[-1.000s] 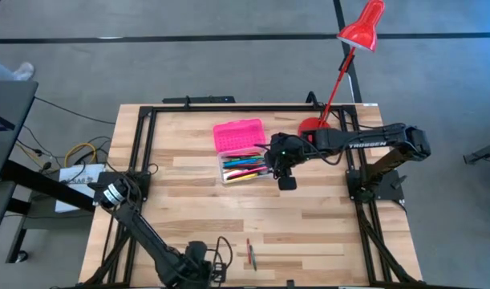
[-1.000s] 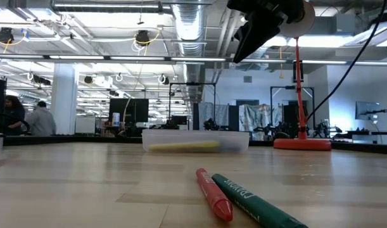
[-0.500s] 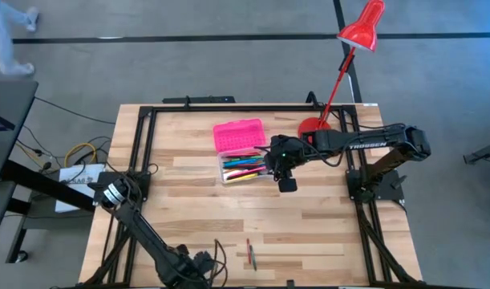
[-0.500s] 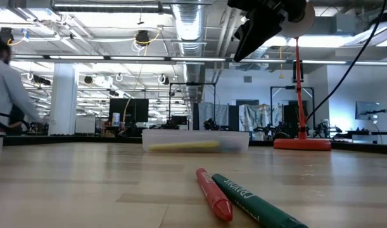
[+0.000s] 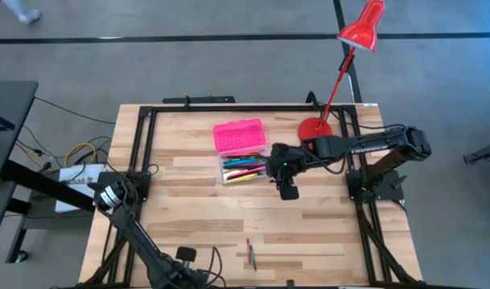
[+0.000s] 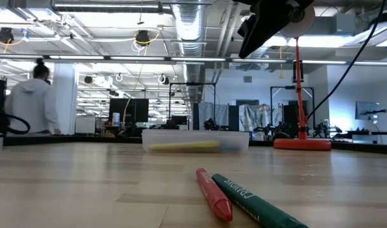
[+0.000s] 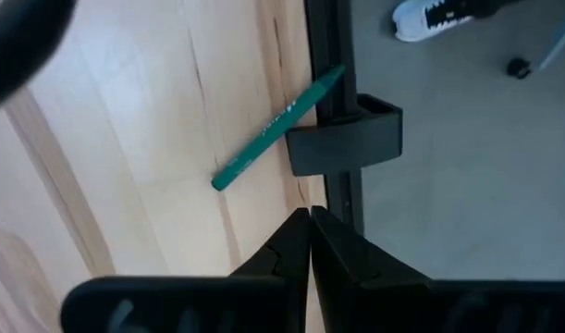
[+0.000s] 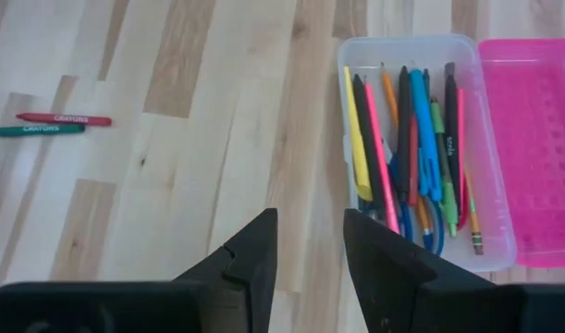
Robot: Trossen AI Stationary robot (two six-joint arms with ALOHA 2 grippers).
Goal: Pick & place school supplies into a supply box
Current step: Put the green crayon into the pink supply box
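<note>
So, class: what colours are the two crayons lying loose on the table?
One red crayon and one green crayon, side by side; clearest in the right wrist view.

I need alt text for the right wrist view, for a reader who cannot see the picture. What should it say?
The open right gripper hangs empty above a wooden table, beside a clear supply box full of pens, pencils and markers, its pink lid folded open. Farther off, a red crayon and a green crayon lie side by side on the wood.

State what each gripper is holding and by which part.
Nothing is held. The right gripper is open and empty beside the supply box. The left gripper is shut on nothing.
</note>
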